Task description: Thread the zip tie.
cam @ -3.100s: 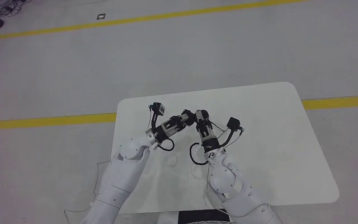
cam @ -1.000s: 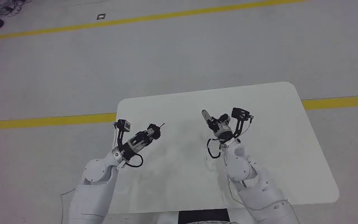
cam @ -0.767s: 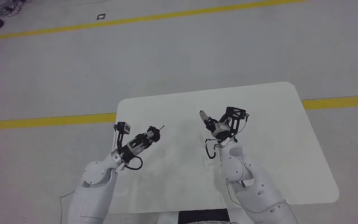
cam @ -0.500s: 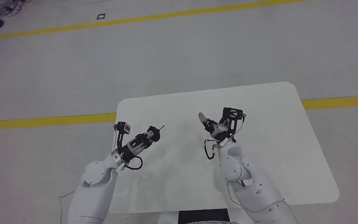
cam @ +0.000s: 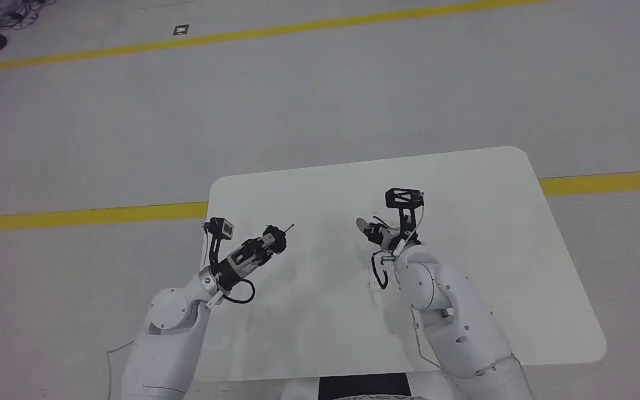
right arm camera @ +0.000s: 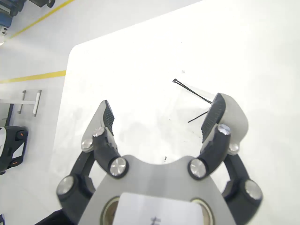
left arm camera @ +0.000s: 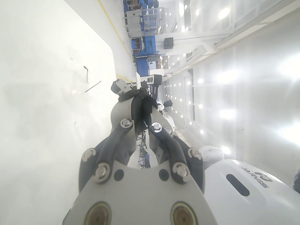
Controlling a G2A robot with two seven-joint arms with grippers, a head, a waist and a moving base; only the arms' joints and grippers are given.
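Surface: white table with rounded corners (cam: 500, 220) stood on a pale grey floor crossed by yellow lines (cam: 300, 32).
Task thing: a thin black plastic zip tie (right arm camera: 192, 92) lay on the table between my two arms. It was bent in a shallow V with both ends apparently free, so I judged it not yet threaded.
Right hand: the right gripper (right arm camera: 161, 111) hung above the table, fingers spread wide, holding nothing.
Left hand: the left gripper (left arm camera: 140, 100) hung near the table's left edge, fingers drawn tight together. I could not tell whether anything was pinched between them.
Which way: the tie sat to the inner side of one ribbed black finger pad (right arm camera: 212, 114), which hid its middle. Its small square head pointed away from that gripper.
Long axis: the straight run slanted closer to the line joining my open fingers than across it.
Nearer arm: the right, by my judgement.
Next move: I judged that a sideways shift and a wrist turn were needed before closing.
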